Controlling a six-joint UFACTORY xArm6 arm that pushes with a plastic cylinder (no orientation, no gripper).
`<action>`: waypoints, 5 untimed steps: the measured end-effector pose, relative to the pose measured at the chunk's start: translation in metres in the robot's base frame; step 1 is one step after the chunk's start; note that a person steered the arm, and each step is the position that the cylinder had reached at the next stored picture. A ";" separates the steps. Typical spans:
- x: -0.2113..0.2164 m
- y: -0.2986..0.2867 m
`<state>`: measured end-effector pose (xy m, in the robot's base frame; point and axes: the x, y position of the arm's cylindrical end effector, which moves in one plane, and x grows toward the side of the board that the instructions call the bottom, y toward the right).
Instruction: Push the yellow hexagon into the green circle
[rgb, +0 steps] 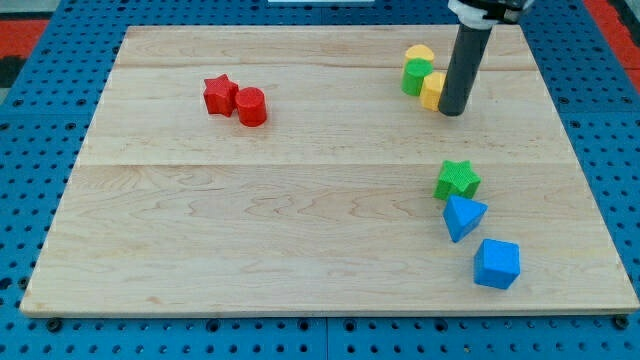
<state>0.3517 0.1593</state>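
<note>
The yellow hexagon (432, 90) lies at the view's upper right, touching the right side of the green circle (416, 76). Another yellow block (420, 53), rounded in shape, sits just above the green circle and touches it. My tip (452, 112) is down on the board against the yellow hexagon's right side, the dark rod rising from it toward the view's top edge and hiding part of the hexagon.
A red star (219, 94) and a red cylinder (251, 106) touch each other at the upper left. A green star (458, 180), a blue triangle (463, 216) and a blue block (497, 264) form a line at the lower right. The wooden board (300, 220) sits on a blue pegboard.
</note>
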 end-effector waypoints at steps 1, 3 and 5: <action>-0.015 0.000; -0.042 0.003; -0.091 0.011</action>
